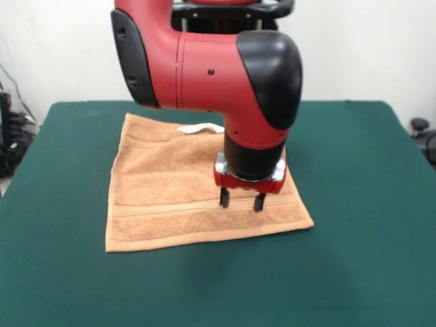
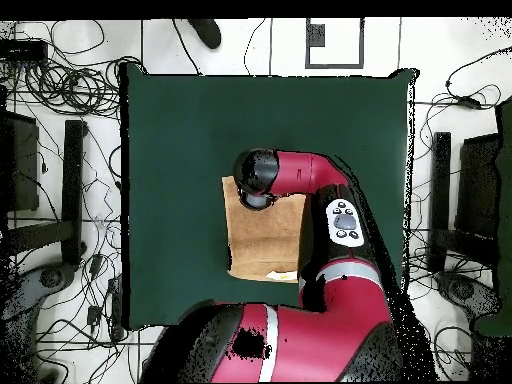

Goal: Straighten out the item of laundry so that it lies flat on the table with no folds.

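The orange-tan terry towel (image 1: 170,184) lies spread out flat on the dark green table (image 1: 354,204), with border bands along its near edge and a small white tag (image 1: 199,129) at its far edge. My gripper (image 1: 241,199) hangs from the red and black arm just above the towel's near right part, fingers (image 1: 224,197) apart and holding nothing. In the overhead view the towel (image 2: 262,235) shows beside the arm, and the arm's black head hides the gripper. The towel's far right corner is hidden behind the arm in the front view.
The table (image 2: 190,160) has wide bare green felt on all sides of the towel. Cables and equipment (image 2: 60,90) lie on the floor around the table. The arm's red links (image 2: 340,230) reach over the towel's side.
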